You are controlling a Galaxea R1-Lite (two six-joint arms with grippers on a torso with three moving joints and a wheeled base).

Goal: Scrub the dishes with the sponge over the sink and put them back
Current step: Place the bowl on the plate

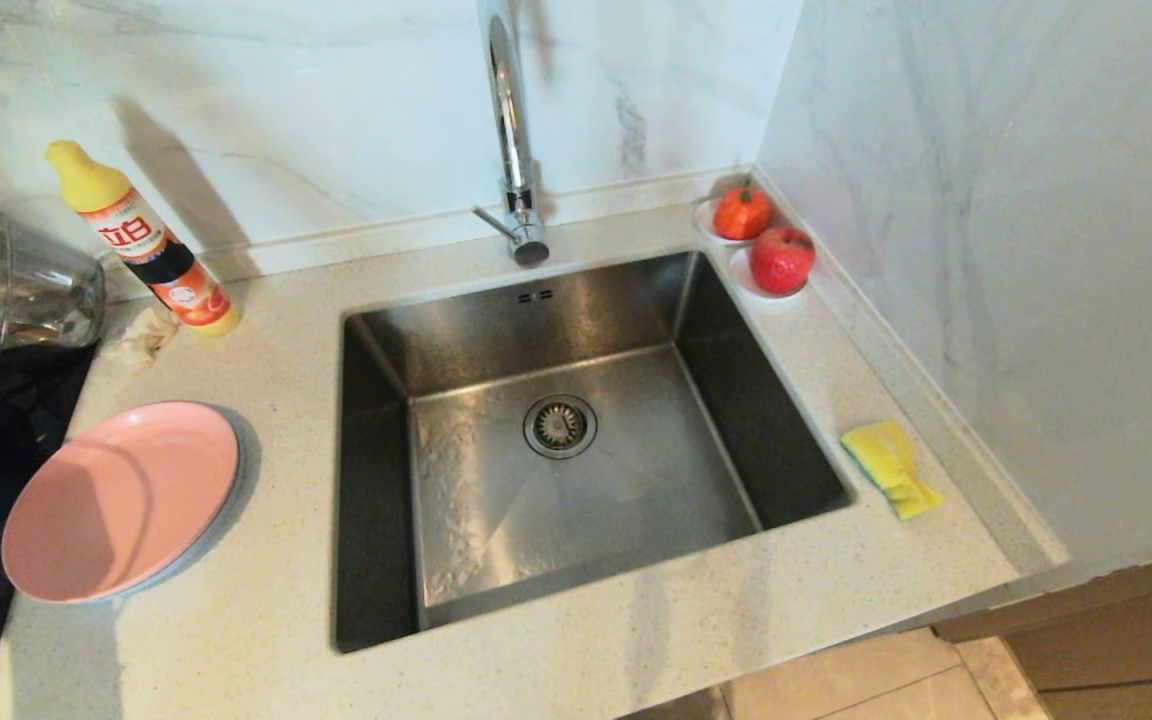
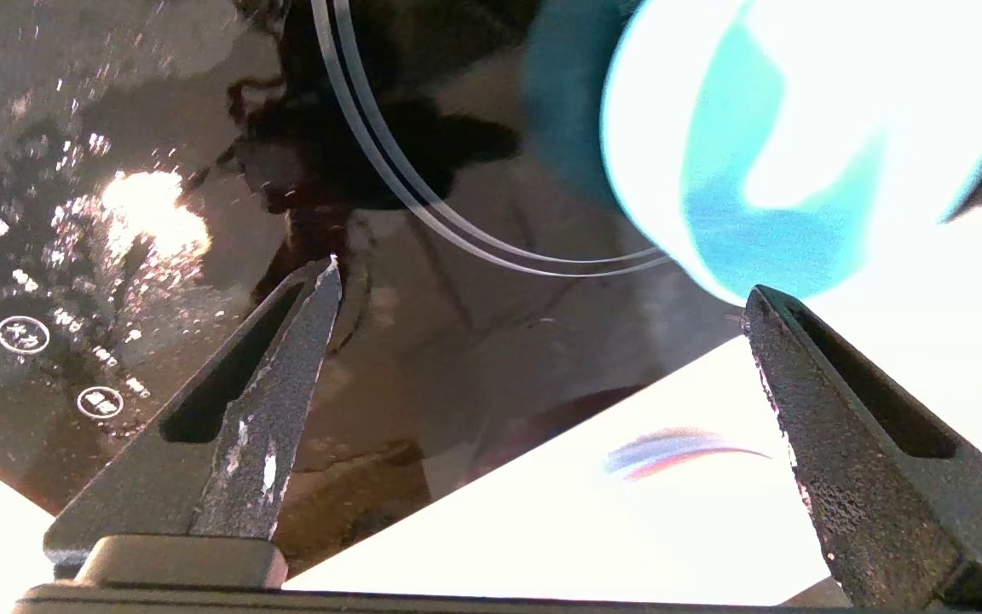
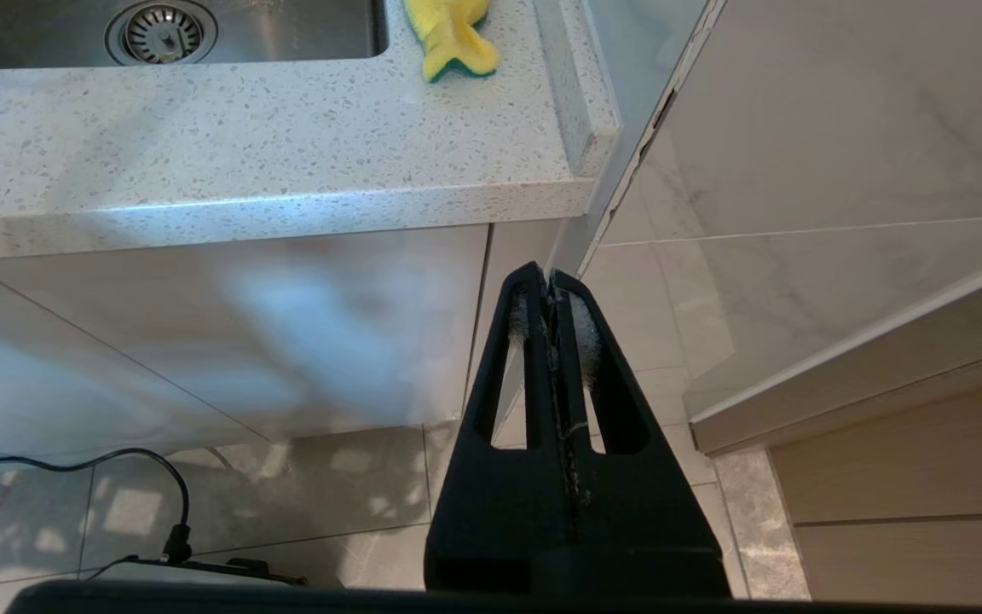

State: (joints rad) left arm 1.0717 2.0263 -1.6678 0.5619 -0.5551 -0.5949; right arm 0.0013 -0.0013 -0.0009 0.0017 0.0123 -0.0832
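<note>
Speckled counter (image 1: pixel 266 640) round steel sink (image 1: pixel 556 440). Teal bowl (image 2: pixel 764 153) on black cooktop (image 2: pixel 158 128), just ahead of spread left gripper (image 2: pixel 542 294): light, rigid, probably slick; best pinched across rim. Right gripper (image 3: pixel 551 281) pressed together, parked above counter height.

The detergent bottle (image 1: pixel 143 243), standing upright on the counter left of the sink, carries a white label with two large red Chinese characters, most likely 立白; the smaller print on the black and orange bands below cannot be read. In the left wrist view, the black glass cooktop (image 2: pixel 73 281) shows two small white circled control symbols near its edge, too blurred to make out. No other text is readable anywhere.
</note>
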